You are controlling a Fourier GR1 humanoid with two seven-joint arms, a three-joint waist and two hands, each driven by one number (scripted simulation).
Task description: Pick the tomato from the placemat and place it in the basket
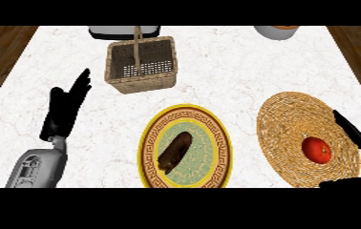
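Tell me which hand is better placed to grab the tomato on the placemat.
The right hand. It shows at the view's right edge, just beside the tomato on the woven placemat. The left hand rests open at the far left, with the patterned plate between it and the tomato.

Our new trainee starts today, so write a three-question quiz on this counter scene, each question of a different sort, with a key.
1. True or false: the tomato is not yet in the basket.
2. The tomato rests on: A) a cutting board, B) the placemat, C) a tray.
3. Fill in: the hand beside the tomato is the robot's ___ hand.
Key: 1 true; 2 B; 3 right.
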